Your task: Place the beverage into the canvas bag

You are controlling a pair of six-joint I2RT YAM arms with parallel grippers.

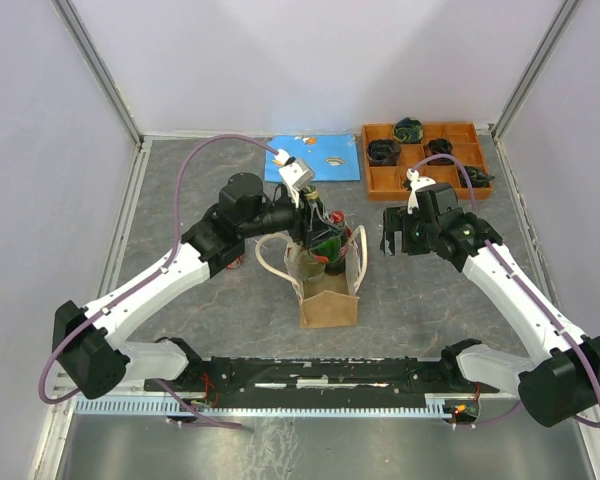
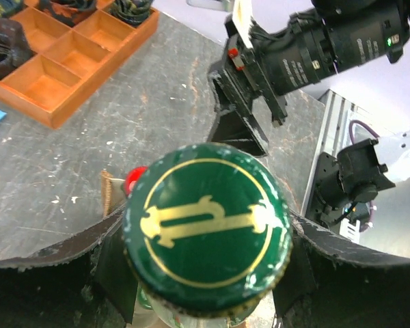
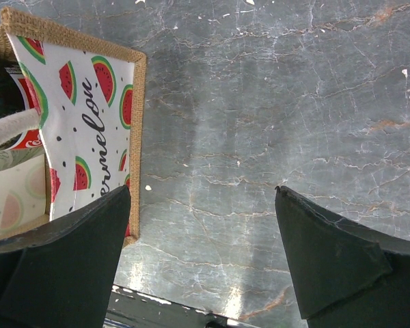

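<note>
Gripping the beverage (image 2: 206, 225) below its green cap with the left gripper (image 1: 320, 238), spread fairly wide around it, right over the open mouth of the canvas bag (image 1: 328, 305) at table centre. Hovering at the bag's 3 o'clock with the right gripper (image 3: 201, 253), gaping and empty. Orange tray (image 1: 380, 182) off at 1 o'clock.

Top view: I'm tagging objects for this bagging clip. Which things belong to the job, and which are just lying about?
Job: green-capped bottle, left gripper clamping it, canvas bag.
Lying about: orange tray, blue sheet; right gripper, open.
</note>
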